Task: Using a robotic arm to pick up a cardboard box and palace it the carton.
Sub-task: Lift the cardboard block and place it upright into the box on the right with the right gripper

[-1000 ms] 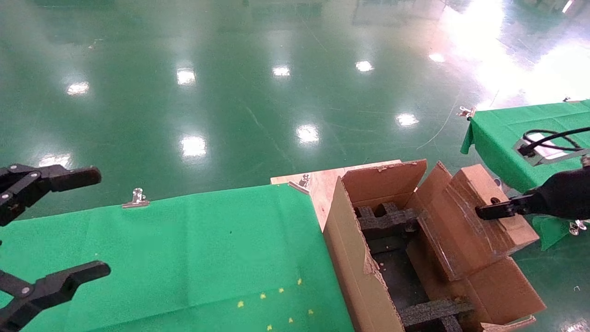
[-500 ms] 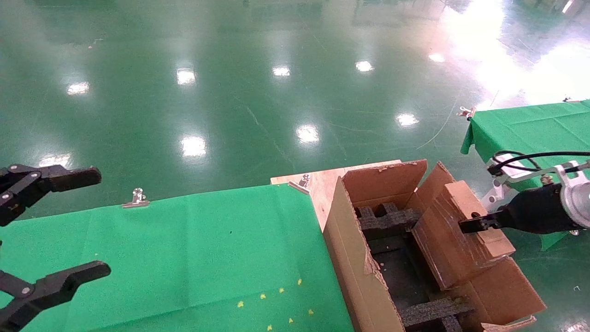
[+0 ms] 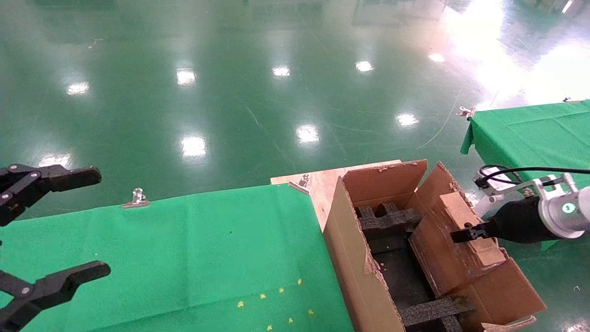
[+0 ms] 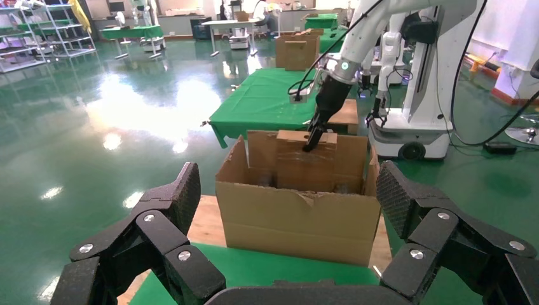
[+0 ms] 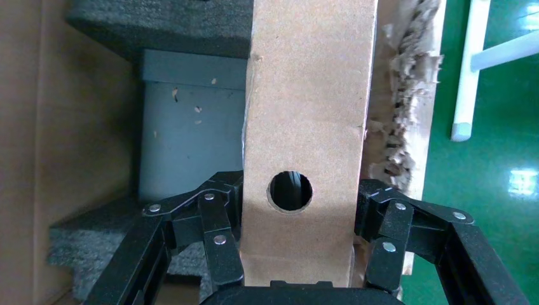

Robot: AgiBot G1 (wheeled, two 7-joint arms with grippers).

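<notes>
Brown cardboard filled my right wrist view: my right pincer was clamped on the cardboard box, one finger on each long side, with the round hole between them. In the head view my robotic arm reached in from the right and held the cardboard box tilted, its lower end down inside the carton, against the right-hand wall and above the black foam inserts. The carton stood at the right end of the green-clothed counter. My left pincer hung spread wide over the counter's left edge, holding nothing.
</notes>
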